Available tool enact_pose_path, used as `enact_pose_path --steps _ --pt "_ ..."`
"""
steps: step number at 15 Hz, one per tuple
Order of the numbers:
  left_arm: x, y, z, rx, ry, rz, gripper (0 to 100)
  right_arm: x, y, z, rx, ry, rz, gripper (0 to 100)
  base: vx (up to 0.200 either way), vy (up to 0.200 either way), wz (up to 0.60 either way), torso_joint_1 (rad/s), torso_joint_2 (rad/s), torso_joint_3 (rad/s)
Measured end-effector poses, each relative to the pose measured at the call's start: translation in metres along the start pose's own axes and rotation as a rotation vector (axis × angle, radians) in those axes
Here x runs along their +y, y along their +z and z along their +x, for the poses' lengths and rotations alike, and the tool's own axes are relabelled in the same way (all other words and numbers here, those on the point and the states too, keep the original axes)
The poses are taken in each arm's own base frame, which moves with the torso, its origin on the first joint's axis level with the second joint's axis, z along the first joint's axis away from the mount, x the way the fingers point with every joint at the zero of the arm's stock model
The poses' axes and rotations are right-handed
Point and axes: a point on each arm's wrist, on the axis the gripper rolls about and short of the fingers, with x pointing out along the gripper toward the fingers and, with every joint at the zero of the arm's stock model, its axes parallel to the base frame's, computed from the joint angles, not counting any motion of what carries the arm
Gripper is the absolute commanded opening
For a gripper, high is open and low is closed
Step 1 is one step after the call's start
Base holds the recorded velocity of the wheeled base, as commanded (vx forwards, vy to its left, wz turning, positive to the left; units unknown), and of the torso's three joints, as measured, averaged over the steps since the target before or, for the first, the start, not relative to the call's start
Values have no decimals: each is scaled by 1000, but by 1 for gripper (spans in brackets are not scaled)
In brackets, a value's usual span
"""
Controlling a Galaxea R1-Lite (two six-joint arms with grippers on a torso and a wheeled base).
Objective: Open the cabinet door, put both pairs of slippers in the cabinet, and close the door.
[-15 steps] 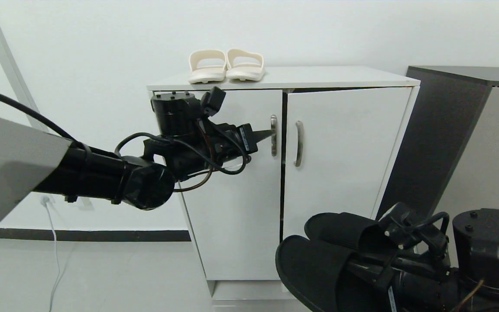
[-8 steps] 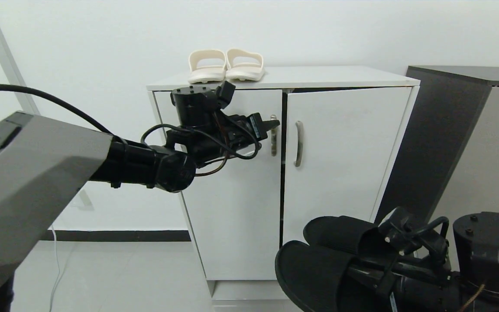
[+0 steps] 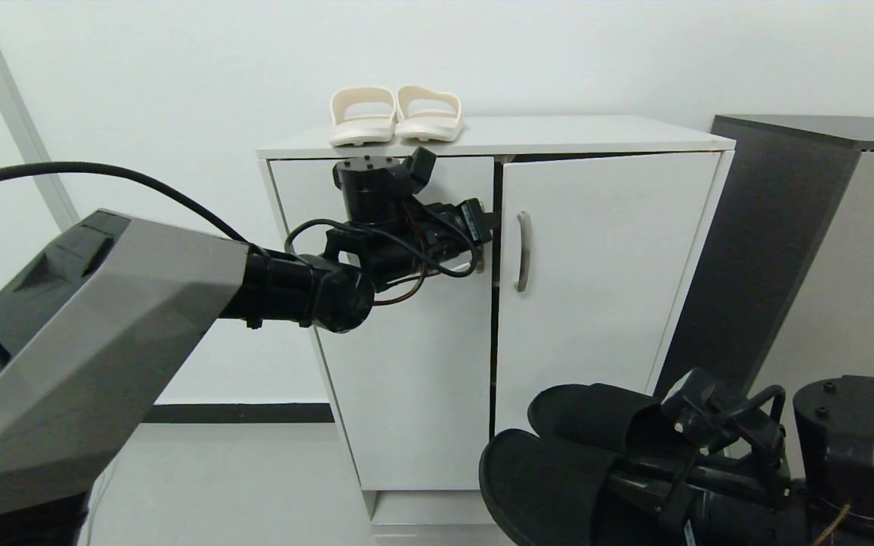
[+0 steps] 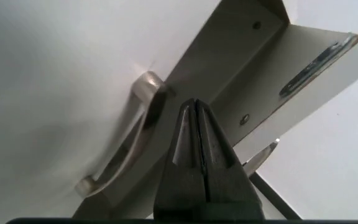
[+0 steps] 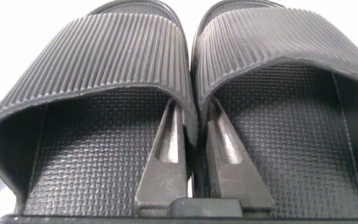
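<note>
The left gripper (image 4: 196,107) has its fingers pressed together on nothing. Its tip sits just beside the handle (image 4: 135,134), at the door's (image 3: 407,364) free edge. The right gripper (image 5: 194,109) pinches the black slippers (image 3: 581,447) by their inner walls. The cream slippers (image 3: 395,114) lie above the left gripper, on the cabinet (image 3: 596,135). A closed tip hooks poorly — it could slide off and leave the door shut.

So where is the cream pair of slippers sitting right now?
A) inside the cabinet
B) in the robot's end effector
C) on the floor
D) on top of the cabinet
D: the cream slippers rest side by side on top of the cabinet; the pair clamped in the right end effector is the black slippers.
</note>
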Motion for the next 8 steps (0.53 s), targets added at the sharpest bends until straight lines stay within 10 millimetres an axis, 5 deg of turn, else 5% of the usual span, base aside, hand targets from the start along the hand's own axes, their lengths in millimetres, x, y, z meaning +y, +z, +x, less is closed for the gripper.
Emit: enact_pose_path --steps 5,8 --pt "-4 -7 8 13 -12 -4 0 0 0 1 3 -2 0 0 -160 0 0 4 3 4" --pt "-40 -34 15 63 -86 -2 0 2 -2 0 9 10 -4 0 -200 0 0 -4 4 4"
